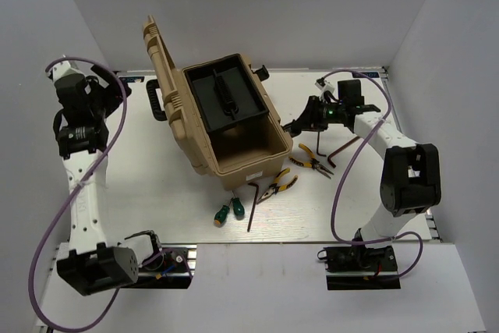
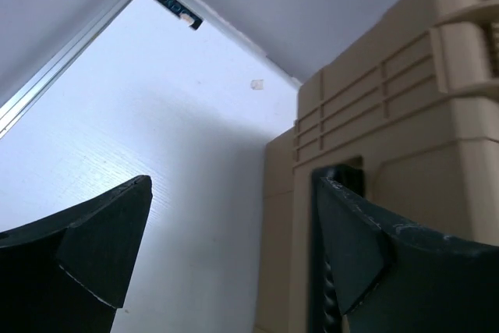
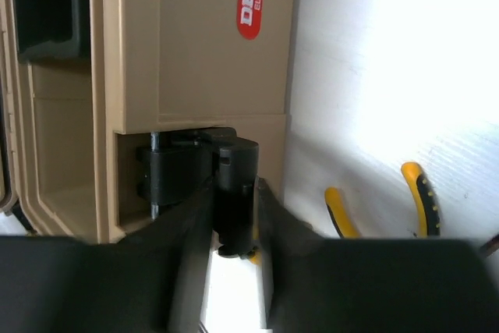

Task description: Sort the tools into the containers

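Pinching the black side latch (image 3: 187, 165) of the toolbox (image 1: 243, 168): the right fingers (image 3: 183, 263) are pressed against it from both sides, with the latch lever sandwiched between them. My read is that this grip steadies the box or works the latch clear, rather than lifting anything. I cannot say which.

Left fingers (image 2: 101, 255) are spread wide with nothing between them. The wrist view puts them just beside the ribbed tan outside of the raised lid, one finger in front of it; whether they touch is not clear. From above, that arm stands at the far left of the table (image 1: 156, 185), near the raised lid (image 1: 165, 68) and the black top handle (image 1: 156, 103). It is likely posted there because the lid swings toward that side.

The lid is up and leaning away to the left, so the box mouth is open. The black inner tray (image 1: 226, 95) sits across the far part of the opening, and the near part shows a bare tan bottom. No tool is visible inside.

All the tools lie on the table outside the box:
- Near the right arm: one pliers (image 1: 310, 163) and two hex keys (image 1: 323, 150).
- Just off the box's near corner: the second pliers (image 1: 278, 185).
- Nearer the arm bases: the third hex key (image 1: 251, 207), beside the two green screwdrivers (image 1: 230, 211).

Judgement: sorting proper has not begun, though the box stands ready. The right arm is closest to most of the tools, so it would have to let go of the latch before picking any of them up.
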Robot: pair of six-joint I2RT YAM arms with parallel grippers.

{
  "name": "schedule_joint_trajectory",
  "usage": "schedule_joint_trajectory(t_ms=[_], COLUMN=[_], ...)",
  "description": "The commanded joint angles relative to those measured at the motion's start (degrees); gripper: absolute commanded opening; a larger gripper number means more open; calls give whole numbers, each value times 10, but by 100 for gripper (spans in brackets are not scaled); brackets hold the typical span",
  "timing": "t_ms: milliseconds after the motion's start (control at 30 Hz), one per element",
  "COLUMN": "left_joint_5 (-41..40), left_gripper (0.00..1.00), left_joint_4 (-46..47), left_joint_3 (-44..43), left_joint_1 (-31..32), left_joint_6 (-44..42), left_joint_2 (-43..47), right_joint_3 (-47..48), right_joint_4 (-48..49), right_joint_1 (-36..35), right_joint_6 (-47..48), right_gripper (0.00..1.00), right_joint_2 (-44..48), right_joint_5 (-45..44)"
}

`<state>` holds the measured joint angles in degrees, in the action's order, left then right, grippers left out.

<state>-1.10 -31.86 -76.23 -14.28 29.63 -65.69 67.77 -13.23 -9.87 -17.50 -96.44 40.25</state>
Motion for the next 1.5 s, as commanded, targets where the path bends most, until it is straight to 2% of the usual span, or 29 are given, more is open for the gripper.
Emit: schedule_joint_trajectory(t_ms=[0, 100, 133, 167, 233, 300, 333, 367, 400, 433, 467, 533, 567, 600, 633, 667, 700, 733, 767, 833, 867, 900, 933, 1067, 1167, 1300, 1400, 1467], left_joint_5=[-6, 18, 37, 46, 58, 63, 73, 83, 108, 124, 139, 147, 152, 153, 159, 159, 165, 170, 170, 189, 189, 194, 194, 200, 200, 188, 159, 115], left_gripper=[97, 97, 97, 97, 98, 98, 95, 93, 90, 76, 63, 32, 14, 13, 13, 20, 29, 39, 55, 62, 65, 66, 66, 68, 68, 68, 68, 68], left_joint_4=[-3, -10, -10, -17, -25, -31, -31, -31, -31, -23, -16, -10, -10, -10, -16, -22, -28, -36, -37, -44, -51, -51, -56, -56, -61, -85, -116, -140], left_joint_3=[5, 30, 39, 59, 80, 108, 119, 141, 152, 164, 191, 214, 231, 238, 245, 252, 260, 260, 274, 291, 291, 301, 306, 341, 349, 344, 318, 304], left_joint_1=[0, 6, 6, 6, 11, 11, 11, 11, 16, 16, 16, 16, 16, 16, 16, 16, 16, 16, 16, 16, 16, 16, 16, 16, 16, 16, 16, 22], left_joint_6=[9, 15, 20, 20, 20, 5, -1, -1, -9, -20, -26, -32, -32, -32, -37, -37, -37, -42, -42, -47, -48, -48, -48, -48, -48, -53, -53, -47], left_joint_2=[68, 97, 106, 123, 142, 170, 179, 187, 200, 206, 212, 235, 242, 247, 253, 262, 262, 271, 271, 282, 282, 290, 296, 318, 325, 330, 330, 330], right_joint_3=[24, 45, 52, 58, 75, 66, 50, 35, 30, 30, 34, 39, 41, 37, 24, 8, 6, 21, 45, 61, 61, 65, 69, 90, 87, 64, 59, 62], right_joint_4=[-72, -95, -121, -138, -187, -194, -185, -176, -166, -167, -171, -191, -201, -216, -217, -218, -253, -278, -301, -329, -324, -322, -320, -302, -302, -281, -264, -265], right_joint_1=[12, 10, 10, 8, 10, 12, 11, 11, 12, 9, 8, 2, -2, -8, -17, -28, -37, -58, -66, -103, -115, -126, -157, -211, -246, -281, -303, -316], right_joint_6=[58, 81, 90, 121, 143, 193, 204, 235, 250, 265, 328, 377, 468, 502, 601, 632, 661, 732, 757, 825, 831, 835, 845, 837, 845, 849, 830, 819], right_gripper=[36, 57, 70, 74, 76, 76, 76, 76, 76, 73, 66, 58, 52, 49, 42, 34, 34, 34, 36, 53, 58, 67, 70, 72, 72, 65, 53, 42], right_joint_2=[4, 7, 7, 11, 27, 64, 111, 126, 142, 180, 188, 213, 226, 240, 248, 262, 260, 255, 224, 207, 196, 188, 174, 135, 119, 96, 86, 72], right_joint_5=[43, 83, 95, 92, 81, 4, -21, -70, -79, -83, -61, -11, 34, 57, 99, 122, 137, 145, 153, 161, 150, 123, 98, 10, -24, -99, -136, -150])
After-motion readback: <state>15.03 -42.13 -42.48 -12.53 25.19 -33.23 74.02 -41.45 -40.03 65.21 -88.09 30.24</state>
